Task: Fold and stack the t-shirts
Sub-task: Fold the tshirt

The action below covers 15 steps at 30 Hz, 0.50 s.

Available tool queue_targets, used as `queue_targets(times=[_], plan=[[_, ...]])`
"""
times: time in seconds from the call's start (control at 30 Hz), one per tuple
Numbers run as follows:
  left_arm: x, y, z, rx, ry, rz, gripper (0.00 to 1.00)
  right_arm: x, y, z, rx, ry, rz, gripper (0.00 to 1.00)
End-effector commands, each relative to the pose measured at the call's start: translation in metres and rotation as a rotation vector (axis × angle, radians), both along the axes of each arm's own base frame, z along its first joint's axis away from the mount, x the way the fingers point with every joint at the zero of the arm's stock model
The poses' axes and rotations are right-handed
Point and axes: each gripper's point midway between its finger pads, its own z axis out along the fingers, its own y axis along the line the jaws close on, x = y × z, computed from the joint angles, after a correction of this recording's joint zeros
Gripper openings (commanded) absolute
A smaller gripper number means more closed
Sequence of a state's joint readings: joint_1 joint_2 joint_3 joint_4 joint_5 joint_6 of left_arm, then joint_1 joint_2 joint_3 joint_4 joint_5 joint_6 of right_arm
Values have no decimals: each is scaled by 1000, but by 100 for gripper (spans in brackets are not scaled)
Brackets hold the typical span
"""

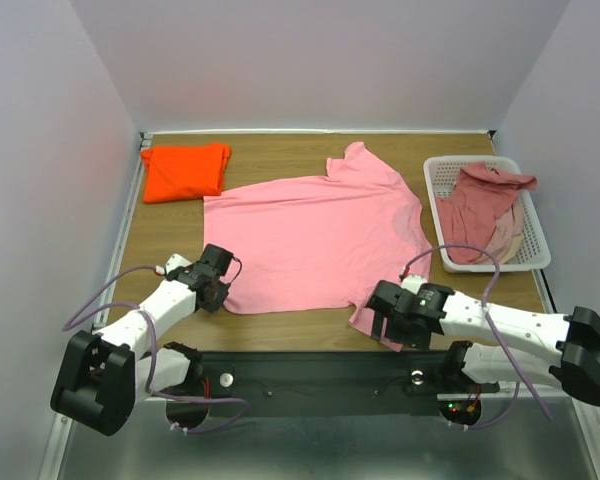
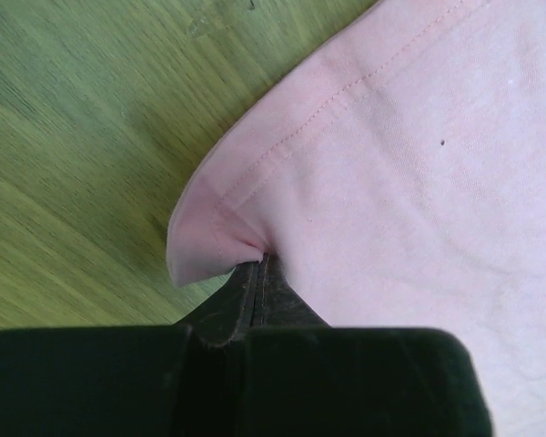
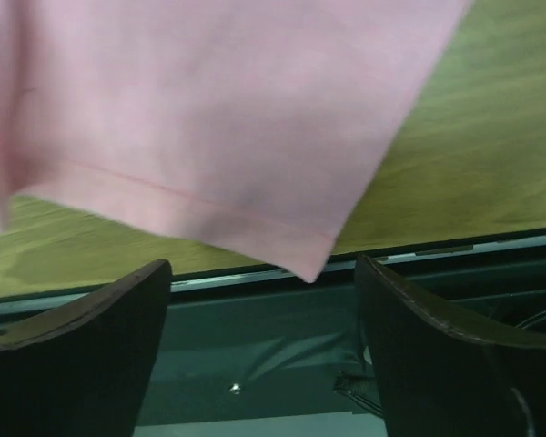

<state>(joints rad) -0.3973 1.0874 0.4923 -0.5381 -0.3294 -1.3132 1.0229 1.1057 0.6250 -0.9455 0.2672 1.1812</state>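
Note:
The bubblegum pink t-shirt (image 1: 315, 235) lies spread flat on the wooden table (image 1: 165, 240). My left gripper (image 1: 218, 290) is shut on its near left hem corner; in the left wrist view the closed fingertips (image 2: 259, 266) pinch the folded hem of the pink cloth (image 2: 409, 164). My right gripper (image 1: 385, 325) is open at the shirt's near right sleeve. In the right wrist view the sleeve (image 3: 218, 118) hangs just above and beyond the jaws (image 3: 264, 309), not held. A folded bright orange t-shirt (image 1: 185, 170) lies at the far left.
A white mesh basket (image 1: 438, 180) at the far right holds crumpled dusty rose and cream tees (image 1: 485, 205). The black front rail (image 1: 310, 372) runs below the table's near edge, under my right gripper. White walls close in the left, back and right.

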Motion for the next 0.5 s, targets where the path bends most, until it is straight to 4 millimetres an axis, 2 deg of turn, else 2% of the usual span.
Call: queue_targets(times=[0.0,0.23,0.43,0.47], plan=[[-2,2,-1,6,-5,-7,0,-12,-10,-14,14,27,-117,84],[-3,0,-3,3,11,-13,0,0,3,-33,6,7,-83,63],[-4,0,-3,1,14,-8,0,4,3,-36,-13,-6,-67,39],[-4,0,-3,0,15,-6,0,6,3,-34,-10,-15,-67,32]])
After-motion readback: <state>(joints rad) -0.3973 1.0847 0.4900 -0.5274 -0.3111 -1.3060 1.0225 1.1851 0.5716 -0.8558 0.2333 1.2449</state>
